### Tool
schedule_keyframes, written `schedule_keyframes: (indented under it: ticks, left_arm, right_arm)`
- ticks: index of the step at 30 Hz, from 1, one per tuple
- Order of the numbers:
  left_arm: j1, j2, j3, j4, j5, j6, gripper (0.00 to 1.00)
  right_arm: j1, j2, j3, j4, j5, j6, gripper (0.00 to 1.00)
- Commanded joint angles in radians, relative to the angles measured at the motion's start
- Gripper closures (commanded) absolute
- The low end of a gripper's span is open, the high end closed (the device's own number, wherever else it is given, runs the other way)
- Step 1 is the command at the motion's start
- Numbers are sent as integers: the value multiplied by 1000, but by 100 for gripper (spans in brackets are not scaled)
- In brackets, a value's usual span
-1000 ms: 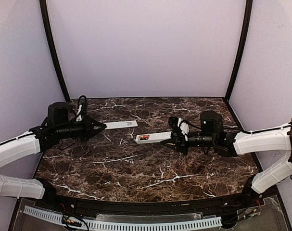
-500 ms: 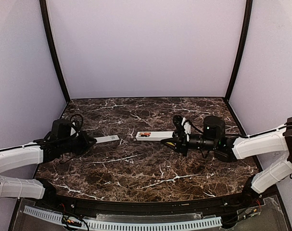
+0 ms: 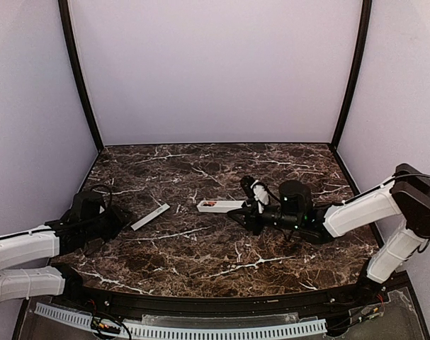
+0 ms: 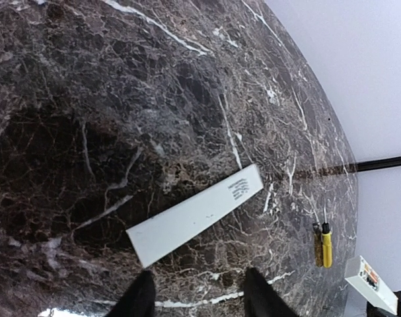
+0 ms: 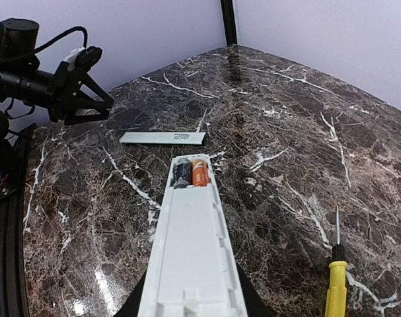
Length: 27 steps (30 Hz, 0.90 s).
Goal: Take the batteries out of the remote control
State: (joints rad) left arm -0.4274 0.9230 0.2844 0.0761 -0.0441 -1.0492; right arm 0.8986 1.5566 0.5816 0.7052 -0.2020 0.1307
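Note:
The remote control (image 5: 190, 264) is a long white bar with its back open, and my right gripper (image 5: 190, 310) is shut on its near end. In the open compartment at its far end lie the batteries (image 5: 191, 174), one dark and one orange. From above, the remote control (image 3: 216, 206) sticks out to the left of the right gripper (image 3: 243, 211) over the middle of the table. My left gripper (image 4: 200, 300) stands open just short of the flat whitish cover strip (image 4: 197, 214), which lies loose on the marble. The left gripper (image 3: 125, 219) is at the table's left side.
A yellow screwdriver with a dark tip (image 5: 333, 284) lies on the marble to the right of the remote; the same screwdriver (image 4: 326, 244) shows beyond the cover strip in the left wrist view. Black frame posts and lilac walls close in the table.
The left arm drew back toward the near left, set the cover strip down on the table and opened. The right arm carried the remote a little leftward and nearer.

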Motion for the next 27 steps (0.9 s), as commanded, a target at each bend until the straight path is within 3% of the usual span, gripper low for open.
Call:
schedule_keyframes:
  ticks: [1,5,8,15,23,27]
  left_arm:
    - [7,-66,-37,-65,-61,-27,44]
    - [6,-123,-43,-124,-84,-16,30]
    - [7,-155,-38,-152,-84,16,27]
    - [7,-169,-41,-106,-41,80,28]
    - [7,-68,-50,22,79,123,33]
    - [6,-24,-47,54,112,130,35]
  right_arm:
    - [38,59,59,38,81,67,100]
    - [60,112,95,8,128,110,100]
    - [62,142,113,-21,161,155,100]
    - [78,203,153,-141,184,176,100]
    - [98,210,153,-278,244,180,100]
    - [120,209,142,-309,232,203,92]
